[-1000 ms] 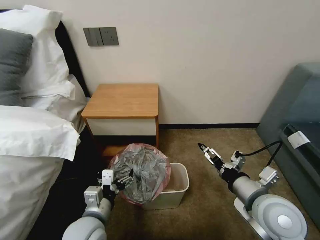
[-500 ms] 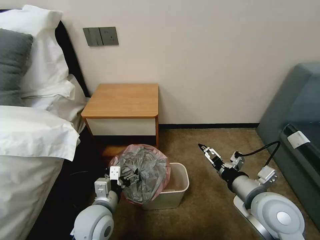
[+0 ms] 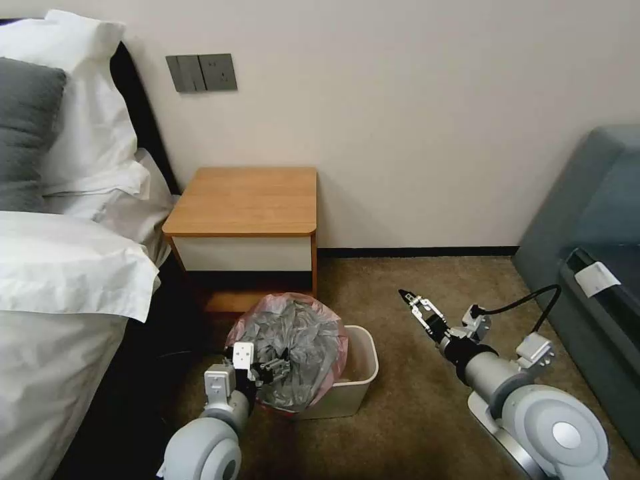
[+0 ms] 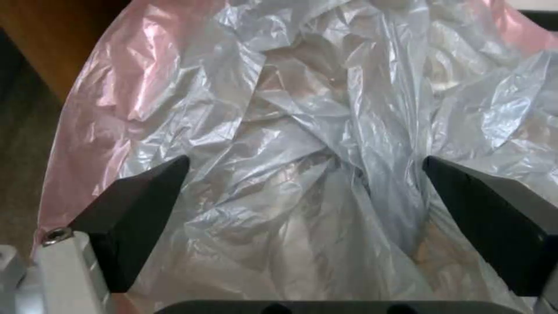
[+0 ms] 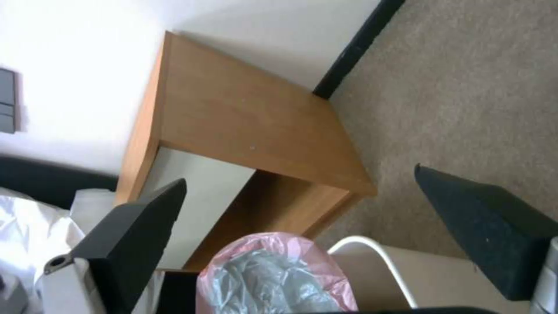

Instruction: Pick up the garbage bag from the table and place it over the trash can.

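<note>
Weighing almost nothing, the garbage bag (image 3: 293, 350) looks limp, slippery and easily torn, so the pinkish rim seems the best place to pinch. Nearest, the left gripper (image 3: 263, 368) sits at the crumpled film with jaws apart, gripping nothing. Translucent grey, crinkled plastic is heaped over the trash can's (image 3: 357, 383) left end. The right gripper (image 3: 407, 296) hangs open above the carpet. Beyond stands the nightstand (image 3: 247, 200).
</note>
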Controlling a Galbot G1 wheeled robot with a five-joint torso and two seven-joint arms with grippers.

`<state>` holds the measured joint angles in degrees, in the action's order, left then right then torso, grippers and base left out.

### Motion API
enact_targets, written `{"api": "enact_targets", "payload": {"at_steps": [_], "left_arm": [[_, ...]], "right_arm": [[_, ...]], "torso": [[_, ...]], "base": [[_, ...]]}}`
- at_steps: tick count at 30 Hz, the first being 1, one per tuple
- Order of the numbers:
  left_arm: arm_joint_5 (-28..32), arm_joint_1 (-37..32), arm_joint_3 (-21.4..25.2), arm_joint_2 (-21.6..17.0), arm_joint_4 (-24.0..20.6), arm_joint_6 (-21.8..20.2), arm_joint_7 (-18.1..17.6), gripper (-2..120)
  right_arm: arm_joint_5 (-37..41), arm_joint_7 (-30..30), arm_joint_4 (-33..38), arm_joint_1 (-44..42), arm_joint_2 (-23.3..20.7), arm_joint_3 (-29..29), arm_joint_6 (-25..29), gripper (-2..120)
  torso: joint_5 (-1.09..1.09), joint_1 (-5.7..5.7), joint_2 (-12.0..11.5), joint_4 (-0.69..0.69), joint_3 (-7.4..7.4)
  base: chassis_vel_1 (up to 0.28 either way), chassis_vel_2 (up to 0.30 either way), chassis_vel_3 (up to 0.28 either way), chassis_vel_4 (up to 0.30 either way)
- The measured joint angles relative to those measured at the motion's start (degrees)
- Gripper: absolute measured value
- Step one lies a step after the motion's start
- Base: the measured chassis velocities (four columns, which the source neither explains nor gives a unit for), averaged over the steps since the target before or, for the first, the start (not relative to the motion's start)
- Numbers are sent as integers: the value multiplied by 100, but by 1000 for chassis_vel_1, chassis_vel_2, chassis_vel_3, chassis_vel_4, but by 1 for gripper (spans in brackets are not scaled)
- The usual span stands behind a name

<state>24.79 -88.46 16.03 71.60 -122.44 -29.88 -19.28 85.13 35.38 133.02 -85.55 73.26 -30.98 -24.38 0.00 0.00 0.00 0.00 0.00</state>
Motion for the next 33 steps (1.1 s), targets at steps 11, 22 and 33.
{"api": "enact_targets", "payload": {"at_steps": [11, 22, 33], "left_arm": [[-28, -179, 247, -22, -271, 62, 13, 100], [-105, 9, 243, 2, 42, 65, 5, 100], [-101, 143, 21, 88, 260, 61, -4, 100]], "right_arm": [[-71, -73, -94, 31, 45, 69, -15, 100], [-207, -93, -128, 16, 51, 125, -25, 100], [-347, -66, -150, 37, 20, 190, -21, 100]], "torso": [[0, 0, 0, 0, 0], [0, 0, 0, 0, 0], [0, 0, 0, 0, 0]], "base": [[0, 0, 0, 0], [0, 0, 0, 0], [0, 0, 0, 0]]}}
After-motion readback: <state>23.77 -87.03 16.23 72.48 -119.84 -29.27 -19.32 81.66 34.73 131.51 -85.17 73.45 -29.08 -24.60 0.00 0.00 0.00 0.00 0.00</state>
